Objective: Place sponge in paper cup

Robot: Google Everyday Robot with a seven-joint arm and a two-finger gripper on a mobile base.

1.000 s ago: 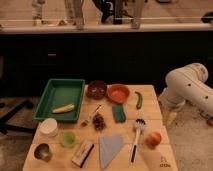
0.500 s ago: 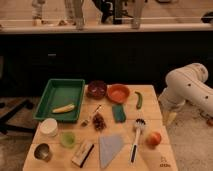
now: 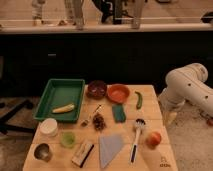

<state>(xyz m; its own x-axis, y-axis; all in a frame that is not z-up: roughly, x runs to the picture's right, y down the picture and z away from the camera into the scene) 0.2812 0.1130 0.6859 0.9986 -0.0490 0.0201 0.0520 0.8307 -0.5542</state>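
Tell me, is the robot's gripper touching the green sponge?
Apart. The camera view shows the gripper hanging past the right edge of the table, with bare wood between it and the sponge.

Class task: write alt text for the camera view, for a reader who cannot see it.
On the table, the sponge lies near the middle and the paper cup stands at the left edge. The gripper hangs beyond the right edge, touching neither.

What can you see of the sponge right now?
The sponge is a small, dark green-teal rectangular pad, soft-looking, lying flat near the middle of the wooden table, just in front of the orange bowl. Nothing grips it; the gripper hangs beyond the table's right edge. The paper cup stands well away, near the left edge.
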